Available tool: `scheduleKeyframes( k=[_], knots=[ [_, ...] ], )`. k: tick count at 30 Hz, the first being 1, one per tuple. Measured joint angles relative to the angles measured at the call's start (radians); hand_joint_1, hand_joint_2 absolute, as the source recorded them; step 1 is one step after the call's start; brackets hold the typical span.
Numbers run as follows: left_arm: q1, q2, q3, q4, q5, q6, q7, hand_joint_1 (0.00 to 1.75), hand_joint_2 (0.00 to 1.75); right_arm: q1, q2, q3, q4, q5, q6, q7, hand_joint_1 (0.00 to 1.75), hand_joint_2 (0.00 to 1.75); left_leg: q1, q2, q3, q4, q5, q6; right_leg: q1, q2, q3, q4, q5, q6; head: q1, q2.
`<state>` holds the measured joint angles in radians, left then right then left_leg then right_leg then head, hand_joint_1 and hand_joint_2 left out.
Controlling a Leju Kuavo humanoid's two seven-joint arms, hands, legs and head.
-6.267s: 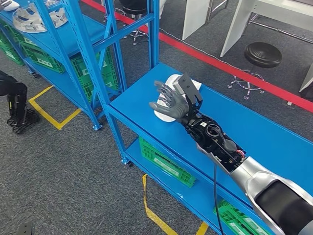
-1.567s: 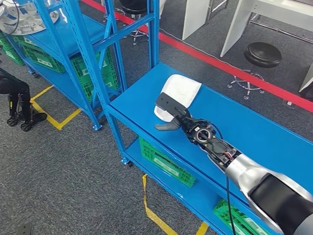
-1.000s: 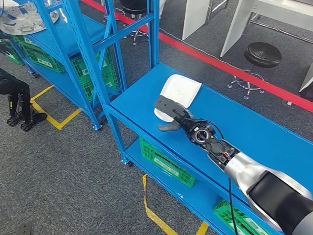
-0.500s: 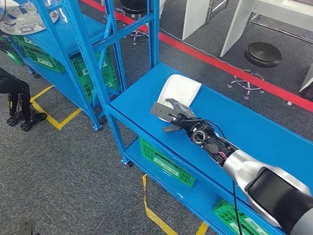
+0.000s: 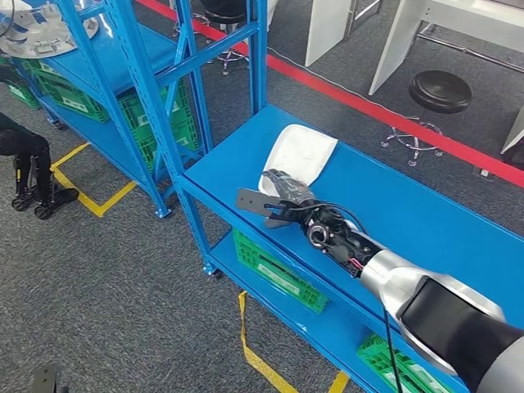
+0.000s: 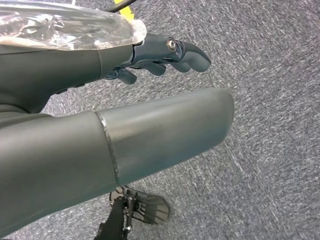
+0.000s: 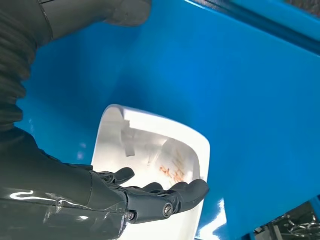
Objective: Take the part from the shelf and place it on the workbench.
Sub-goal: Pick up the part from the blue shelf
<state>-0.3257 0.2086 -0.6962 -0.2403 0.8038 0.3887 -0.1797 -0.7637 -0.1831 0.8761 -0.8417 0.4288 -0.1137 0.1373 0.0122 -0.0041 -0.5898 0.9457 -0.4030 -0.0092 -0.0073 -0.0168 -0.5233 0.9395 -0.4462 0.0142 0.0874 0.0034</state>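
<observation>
The white shell-shaped part (image 5: 304, 154) lies on the blue workbench (image 5: 401, 205), hollow side up in the right wrist view (image 7: 151, 150). My right hand (image 5: 279, 199) hovers palm down at the part's near end, close to the bench's front edge, fingers (image 7: 166, 197) stretched out flat above the part and holding nothing. Its thumb (image 7: 128, 11) is spread well away from them. My left hand (image 6: 94, 100) hangs over the grey carpet with fingers (image 6: 177, 52) extended and nothing in it.
A blue shelf rack (image 5: 142, 74) stands to the left, with metal parts (image 5: 43, 29) on it and green crates (image 5: 160, 123) below. More green crates (image 5: 281, 274) sit under the bench. A robot's dark legs (image 5: 28, 172) are at far left. A black stool (image 5: 440, 90) stands beyond the red line.
My right hand has turned flat and slid back off the white part toward the bench's front edge. The part stays where it lay on the bench.
</observation>
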Motion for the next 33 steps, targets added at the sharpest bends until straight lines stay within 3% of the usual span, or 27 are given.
scheduleKeyframes(
  k=[18, 33],
  knots=[
    [-0.004, -0.003, 0.000, 0.000, -0.004, 0.000, 0.003, 0.00, 0.00, -0.017, 0.030, 0.038, 0.057, 0.035, -0.006, -0.014, 0.00, 1.75, 0.000, 0.000, 0.000, 0.000, 0.000, 0.000, 0.000, 0.000, 0.000, 0.000, 0.000, 0.000, 0.000, 0.000],
    [-0.020, -0.011, 0.000, 0.000, -0.018, 0.000, 0.023, 0.00, 0.00, -0.035, 0.079, 0.076, 0.170, 0.328, -0.179, 0.039, 0.00, 1.75, 0.000, 0.000, 0.000, 0.000, 0.000, 0.000, 0.000, 0.000, 0.000, 0.000, 0.000, 0.000, 0.000, 0.000]
  ],
)
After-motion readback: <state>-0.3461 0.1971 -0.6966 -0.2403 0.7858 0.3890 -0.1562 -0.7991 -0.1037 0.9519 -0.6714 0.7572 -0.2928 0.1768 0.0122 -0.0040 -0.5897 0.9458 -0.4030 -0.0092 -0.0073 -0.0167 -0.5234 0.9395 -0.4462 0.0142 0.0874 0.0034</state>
